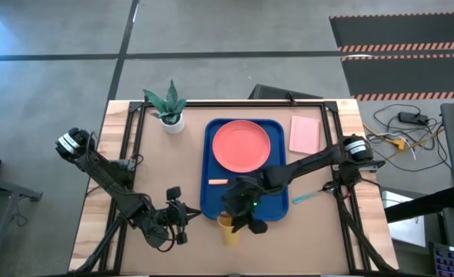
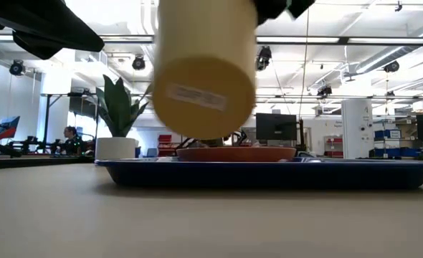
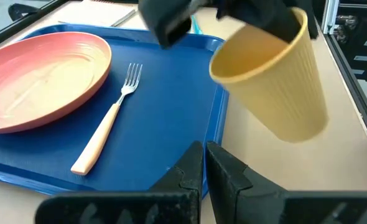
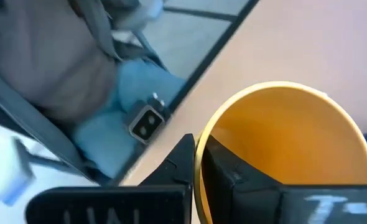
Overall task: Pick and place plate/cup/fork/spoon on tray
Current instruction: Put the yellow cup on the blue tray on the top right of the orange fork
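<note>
The yellow cup (image 1: pixel 229 231) hangs off the blue tray's (image 1: pixel 208 201) near edge, in my right gripper (image 4: pixel 197 154), which is shut on its rim. The low view shows the cup (image 2: pixel 204 68) tilted and clear of the table. The coral plate (image 1: pixel 241 146) lies in the tray's far half. The fork (image 3: pixel 106 126) lies flat on the tray beside the plate, tines to the right. The teal spoon (image 1: pixel 304 198) lies on the table right of the tray. My left gripper (image 3: pixel 205 163) is shut and empty, left of the cup. My right gripper holds the cup by its rim (image 4: pixel 200 144), one finger inside the cup and one outside, pinching the wall. The fingers come from above, slanting down. The cup (image 3: pixel 277 81) hangs tilted below them, its mouth toward the tray, lifted clear of the table.
A potted plant (image 1: pixel 168 108) stands at the table's far left. A pale pink pad (image 1: pixel 305 133) lies right of the tray's far end. Bare tray floor (image 3: pixel 165 118) lies between the fork and the tray's near rim.
</note>
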You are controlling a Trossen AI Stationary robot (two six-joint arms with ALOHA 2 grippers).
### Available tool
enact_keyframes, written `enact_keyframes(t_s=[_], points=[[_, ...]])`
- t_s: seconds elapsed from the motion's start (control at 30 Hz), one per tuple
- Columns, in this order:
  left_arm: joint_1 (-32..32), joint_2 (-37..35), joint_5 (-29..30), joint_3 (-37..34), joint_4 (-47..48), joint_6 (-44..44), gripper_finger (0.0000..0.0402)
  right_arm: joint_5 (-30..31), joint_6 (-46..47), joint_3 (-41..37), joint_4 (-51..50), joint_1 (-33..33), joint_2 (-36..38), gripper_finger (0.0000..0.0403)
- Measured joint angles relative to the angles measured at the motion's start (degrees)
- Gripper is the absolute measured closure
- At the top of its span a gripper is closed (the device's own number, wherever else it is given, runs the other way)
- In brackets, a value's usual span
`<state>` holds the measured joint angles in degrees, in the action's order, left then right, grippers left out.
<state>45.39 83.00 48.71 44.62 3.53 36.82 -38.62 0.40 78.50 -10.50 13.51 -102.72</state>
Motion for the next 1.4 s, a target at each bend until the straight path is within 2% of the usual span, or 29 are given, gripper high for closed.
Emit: enact_keyframes(t_s=[0.27, 0.43, 0.53, 0.87, 1.13, 1.4], points=[[0.00, 0.00, 1.31, 0.00, -0.04, 0.02, 0.0402, 19.61, -4.15, -0.02, -12.64, 4.80, 8.38, 0.0393], [0.00, 0.00, 1.80, 0.00, -0.05, 0.25, 0.0402, 33.41, -1.24, -0.31, -21.63, 7.43, 13.35, 0.0393], [0.00, -0.12, 2.66, 0.00, -0.07, 0.28, 0.0402, 39.32, 2.09, -1.77, -25.28, 8.59, 15.64, 0.0393], [0.00, -0.64, 4.13, 0.00, -0.08, 0.28, 0.0402, 49.18, 12.13, -10.48, -26.83, 11.37, 21.00, 0.0392], [0.00, -0.76, 4.69, 0.00, -0.09, 0.28, 0.0402, 53.20, 17.08, -16.33, -26.15, 13.28, 23.78, 0.0392], [-0.02, -0.98, 5.89, 0.13, -0.07, 0.28, 0.0402, 55.70, 19.89, -18.41, -25.92, 16.19, 24.69, 0.0392]])
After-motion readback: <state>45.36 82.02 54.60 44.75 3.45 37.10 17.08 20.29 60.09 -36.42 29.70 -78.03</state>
